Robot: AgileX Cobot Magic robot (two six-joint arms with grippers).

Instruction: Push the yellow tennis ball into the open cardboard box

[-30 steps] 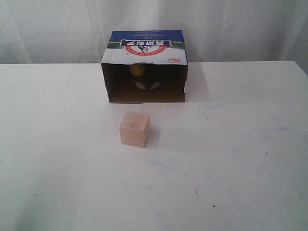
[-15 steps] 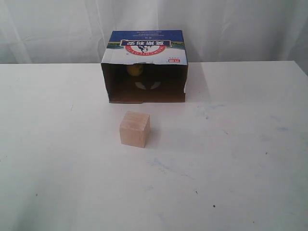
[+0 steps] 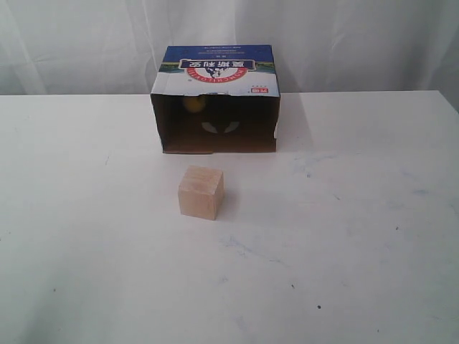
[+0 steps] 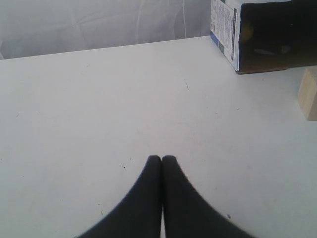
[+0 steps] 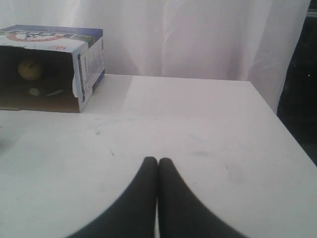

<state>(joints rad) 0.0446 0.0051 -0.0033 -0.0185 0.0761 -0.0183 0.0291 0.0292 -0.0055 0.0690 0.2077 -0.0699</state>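
The open cardboard box (image 3: pixel 215 100) lies on its side at the back of the white table, its dark mouth facing the front. Deep inside it, at the upper left, sits the yellow tennis ball (image 3: pixel 193 104), dim in shadow. The ball (image 5: pixel 29 69) and box (image 5: pixel 49 64) show more plainly in the right wrist view, and in the left wrist view the ball (image 4: pixel 246 31) is a faint yellow patch in the box (image 4: pixel 262 34). My left gripper (image 4: pixel 161 158) and right gripper (image 5: pixel 158 160) are both shut on nothing, far from the box. Neither arm appears in the exterior view.
A pale wooden cube (image 3: pixel 201 191) stands on the table (image 3: pixel 344 236) in front of the box's mouth, a short gap away. It also shows at the edge of the left wrist view as the cube (image 4: pixel 309 99). White curtains hang behind the table.
The ball has drifted a little to the left inside the box and looks dimmer. Nothing else has moved but my right gripper.
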